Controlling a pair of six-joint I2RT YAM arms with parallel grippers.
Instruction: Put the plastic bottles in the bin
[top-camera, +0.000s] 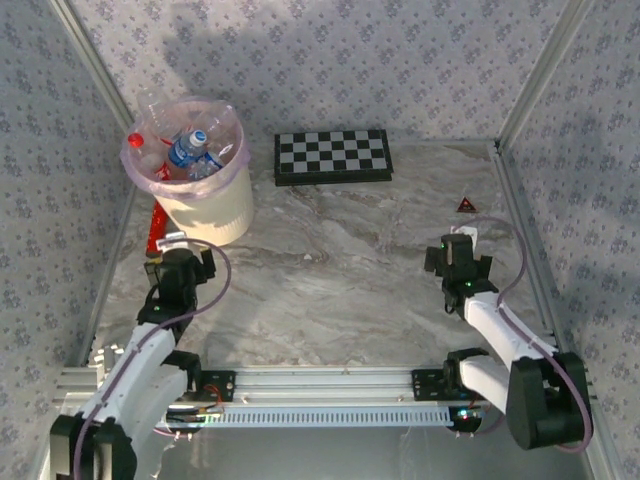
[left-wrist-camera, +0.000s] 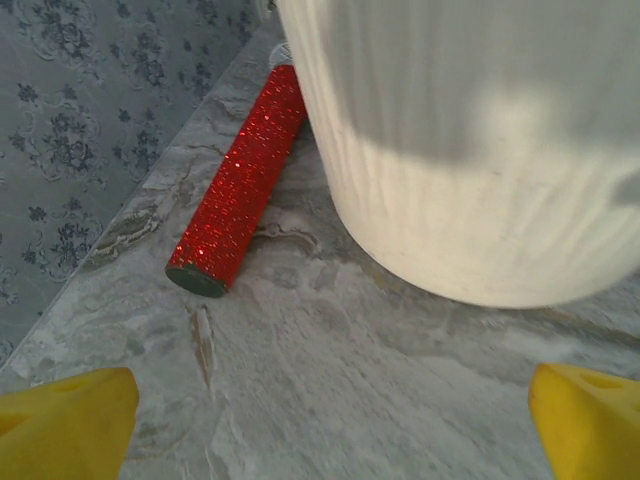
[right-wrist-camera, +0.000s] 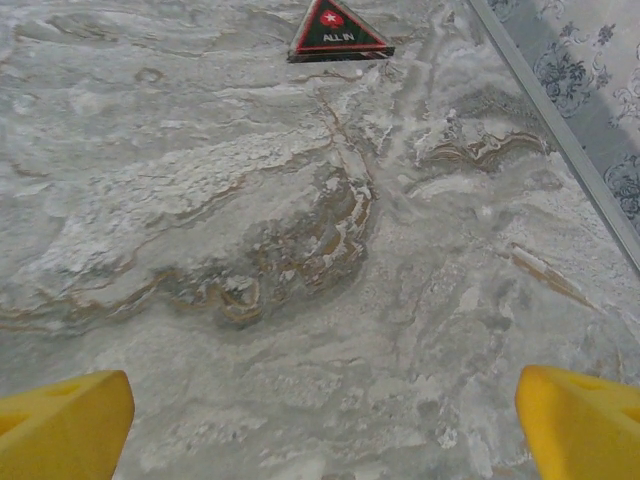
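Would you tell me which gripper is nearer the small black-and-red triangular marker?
Right. The right gripper is just short of the black-and-red triangular marker; the left gripper is far across the table, beside the cream-white round bin.

This is looking like a robotics lab booth: patterned wall panels (top-camera: 350, 60) and aluminium framing (top-camera: 320, 379) are enclosing a marble-print table (top-camera: 340, 290).

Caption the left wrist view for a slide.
Glittery red cylinder lying beside the white bin on the marble table.
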